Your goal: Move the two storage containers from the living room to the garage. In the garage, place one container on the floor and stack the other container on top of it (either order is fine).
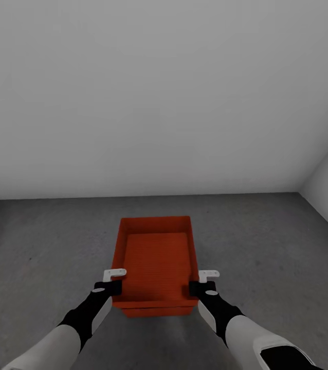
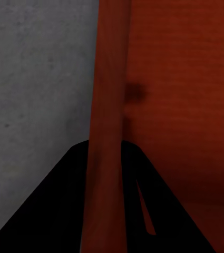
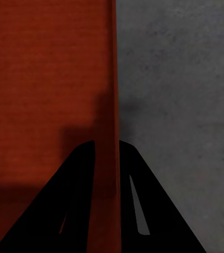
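Orange-red container [image 1: 156, 257], side walls apparently pinched by both tools.

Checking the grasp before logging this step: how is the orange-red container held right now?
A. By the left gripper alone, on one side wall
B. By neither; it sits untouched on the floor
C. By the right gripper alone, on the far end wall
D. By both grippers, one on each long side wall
D: the left gripper straddles the left wall of the storage container, and the right gripper straddles its right wall, above the grey floor.
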Robot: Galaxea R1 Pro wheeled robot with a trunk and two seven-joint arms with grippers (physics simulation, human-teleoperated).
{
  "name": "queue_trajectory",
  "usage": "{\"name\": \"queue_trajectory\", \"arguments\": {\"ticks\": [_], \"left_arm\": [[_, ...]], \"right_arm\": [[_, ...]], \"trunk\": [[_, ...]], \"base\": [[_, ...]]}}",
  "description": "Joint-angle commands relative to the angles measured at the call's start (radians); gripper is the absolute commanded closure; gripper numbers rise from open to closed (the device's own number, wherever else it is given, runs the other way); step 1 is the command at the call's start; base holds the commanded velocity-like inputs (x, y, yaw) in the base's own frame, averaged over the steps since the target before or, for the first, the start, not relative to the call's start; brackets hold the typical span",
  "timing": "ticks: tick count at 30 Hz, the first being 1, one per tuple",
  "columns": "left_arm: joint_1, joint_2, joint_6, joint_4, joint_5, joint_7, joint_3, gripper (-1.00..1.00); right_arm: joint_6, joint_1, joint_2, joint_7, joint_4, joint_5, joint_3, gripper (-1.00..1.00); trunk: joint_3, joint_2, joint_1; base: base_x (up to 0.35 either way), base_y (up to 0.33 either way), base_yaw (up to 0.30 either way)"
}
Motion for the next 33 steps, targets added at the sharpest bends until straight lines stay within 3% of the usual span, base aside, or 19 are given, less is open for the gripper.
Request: {"name": "queue_trajectory", "arguments": {"ticks": [1,6,31,32,33], "left_arm": [[0.000,0.003,0.007,0.000,0.004,0.012,-0.003,1.00],[0.000,0.002,0.000,-0.001,-0.005,0.010,0.014,1.00],[0.000,0.003,-0.015,0.008,0.009,0.019,-0.007,1.00],[0.000,0.005,-0.015,0.009,0.009,0.019,0.050,1.00],[0.000,0.005,-0.015,0.009,0.009,0.019,0.050,1.00]], "right_arm": [[-0.007,-0.001,-0.006,-0.007,-0.003,0.003,0.002,1.00],[-0.012,-0.001,-0.005,0.001,-0.004,-0.025,0.026,1.00],[-0.024,-0.001,-0.005,0.002,-0.003,0.001,0.007,1.00],[-0.077,-0.001,-0.005,0.002,-0.003,0.019,-0.022,1.00],[-0.077,-0.001,-0.005,0.002,-0.004,0.019,-0.022,1.00]], "trunk": [[-0.001,0.000,0.000],[-0.001,0.000,0.000],[-0.001,0.000,0.000],[-0.001,0.000,0.000],[-0.001,0.000,0.000]], "base": [[0.000,0.000,0.000],[0.000,0.000,0.000],[0.000,0.000,0.000],[0.000,0.000,0.000],[0.000,0.000,0.000]]}}
